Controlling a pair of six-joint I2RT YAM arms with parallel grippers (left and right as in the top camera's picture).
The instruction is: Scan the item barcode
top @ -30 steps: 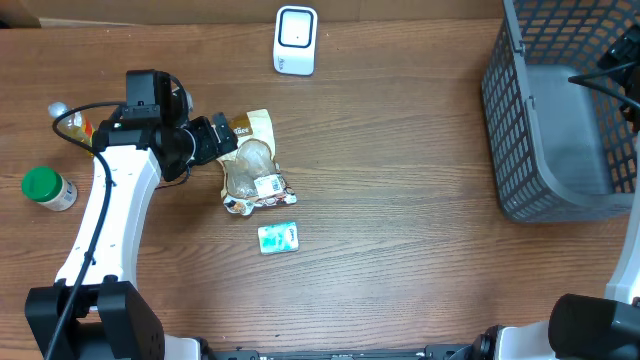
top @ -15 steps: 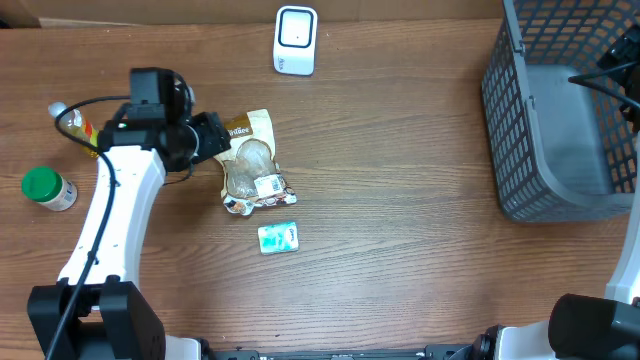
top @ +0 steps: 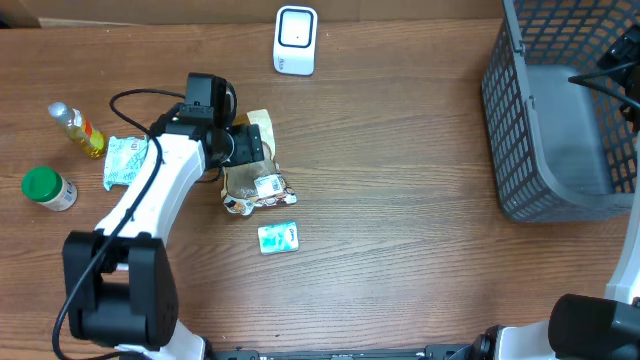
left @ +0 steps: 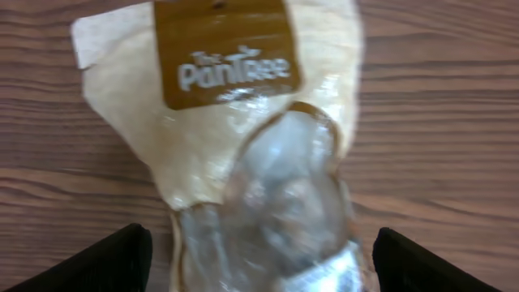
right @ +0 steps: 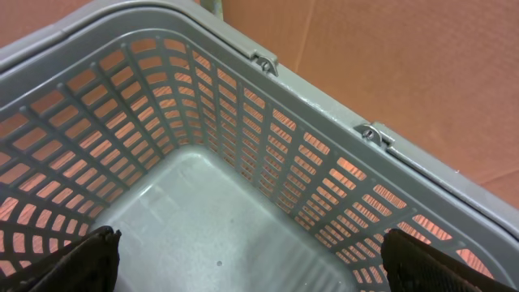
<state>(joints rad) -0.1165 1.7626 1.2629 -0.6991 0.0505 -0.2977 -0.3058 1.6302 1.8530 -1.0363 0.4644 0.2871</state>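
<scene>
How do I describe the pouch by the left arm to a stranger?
Find the white scanner at the far edge of the table. In front of it, by the left arm, lies a cream pouch. Unlike the green packet nearby, it has a brown label and clear window.

The wooden worktop (top: 400, 200) carries seven things:
- one grey plastic mesh basket (top: 520, 150) at its right edge
- one white boxy scanner (top: 295, 40) at the far edge
- one cream pouch with a brown label (top: 255, 180)
- two green-and-white sachets: a larger sachet (top: 124, 160) and a smaller sachet (top: 278, 237)
- one small clear bottle of yellow liquid (top: 78, 128) near the left edge
- one green-lidded jar (top: 47, 187) near the left edge
</scene>
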